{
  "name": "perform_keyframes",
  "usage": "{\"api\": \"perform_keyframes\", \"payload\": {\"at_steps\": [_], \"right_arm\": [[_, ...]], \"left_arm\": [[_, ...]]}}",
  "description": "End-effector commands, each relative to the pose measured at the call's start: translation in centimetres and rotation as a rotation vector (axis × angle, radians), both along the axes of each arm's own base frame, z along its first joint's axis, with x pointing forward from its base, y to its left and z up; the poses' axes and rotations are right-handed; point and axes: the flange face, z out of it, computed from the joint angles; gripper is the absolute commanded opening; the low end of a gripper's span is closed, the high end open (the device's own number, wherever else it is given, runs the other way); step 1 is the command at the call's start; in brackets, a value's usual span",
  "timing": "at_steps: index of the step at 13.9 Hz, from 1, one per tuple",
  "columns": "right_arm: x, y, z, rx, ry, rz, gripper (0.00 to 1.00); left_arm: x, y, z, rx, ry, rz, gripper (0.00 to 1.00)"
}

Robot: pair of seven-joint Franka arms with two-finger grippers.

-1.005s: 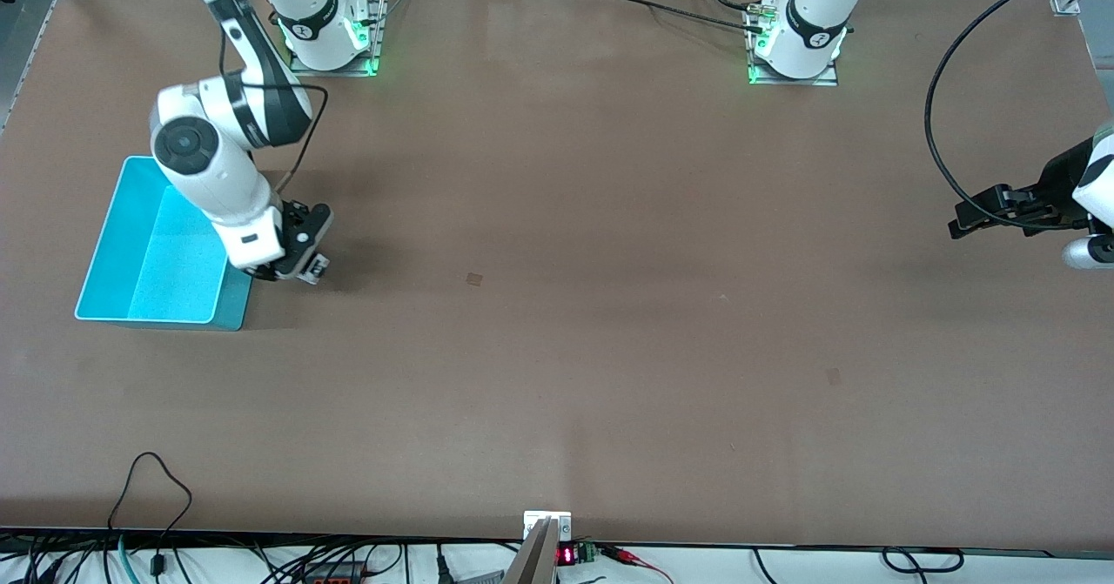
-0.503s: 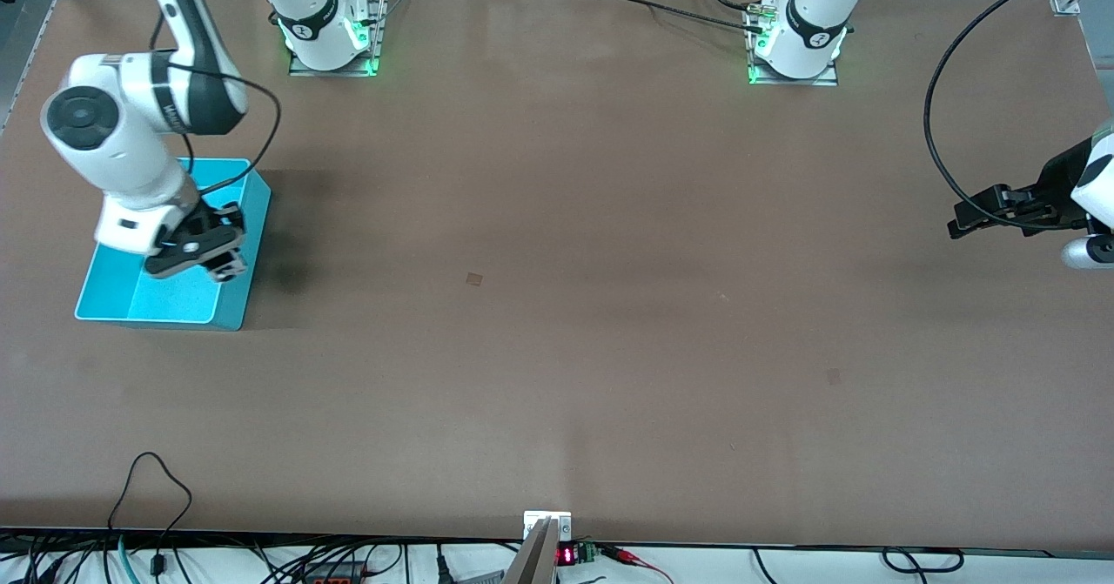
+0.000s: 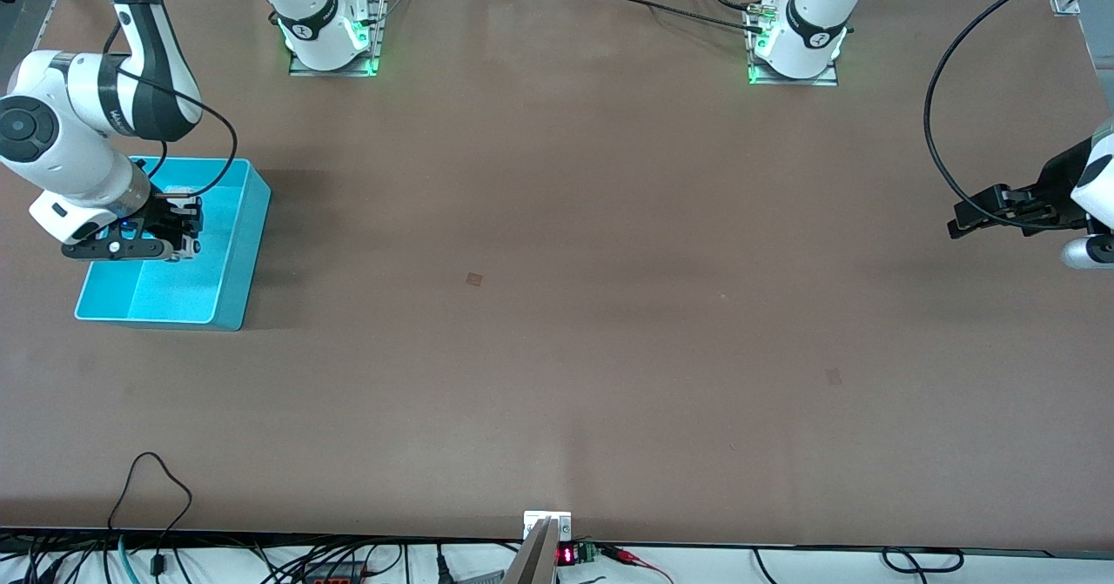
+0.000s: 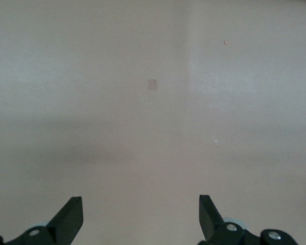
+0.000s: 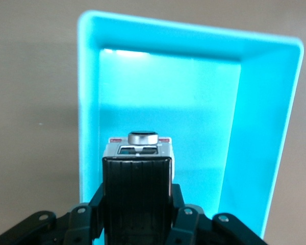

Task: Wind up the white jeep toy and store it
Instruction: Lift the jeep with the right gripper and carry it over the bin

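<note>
Your right pincer (image 3: 178,238) hangs over the turquoise bin (image 3: 228,307), pinching the white jeep toy (image 5: 138,153). Your left pincer (image 4: 141,217) waits spread above bare bench (image 3: 609,305), well apart from the bin.

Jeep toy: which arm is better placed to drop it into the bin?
Right. The right gripper is shut on the jeep directly over the turquoise bin. The left gripper waits open over bare table at its own end, holding nothing.
</note>
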Motion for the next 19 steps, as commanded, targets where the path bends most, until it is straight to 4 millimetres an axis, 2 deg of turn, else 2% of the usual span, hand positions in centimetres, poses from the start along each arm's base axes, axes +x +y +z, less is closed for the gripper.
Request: {"api": "perform_keyframes", "payload": {"at_steps": [1, 4, 8, 12, 13, 19], "right_arm": [[-0.6, -0.9, -1.0, -0.005, 0.021, -0.101, 0.0], [-0.8, -3.6, -3.3, 0.005, 0.025, -0.15, 0.0], [-0.4, -4.1, -5.3, 0.021, 0.01, -0.111, 0.0], [-0.1, -5.1, -8.0, 0.043, -0.005, -0.052, 0.0], [-0.3, -5.9, -8.7, 0.049, 0.006, -0.03, 0.0], [-0.3, -6.6, -10.5, 0.064, 0.007, -0.005, 0.0]], "left_arm": [[-0.7, -0.1, 0.3, 0.017, 0.008, 0.003, 1.0], [-0.7, -0.1, 0.3, 0.015, 0.01, 0.006, 1.0], [-0.6, 0.3, 0.2, 0.016, 0.007, 0.011, 1.0], [-0.6, 0.3, 0.3, 0.016, 0.005, 0.011, 1.0], [-0.6, 0.3, 0.3, 0.016, 0.005, 0.011, 1.0], [-0.6, 0.2, 0.3, 0.016, 0.004, 0.01, 1.0]]}}
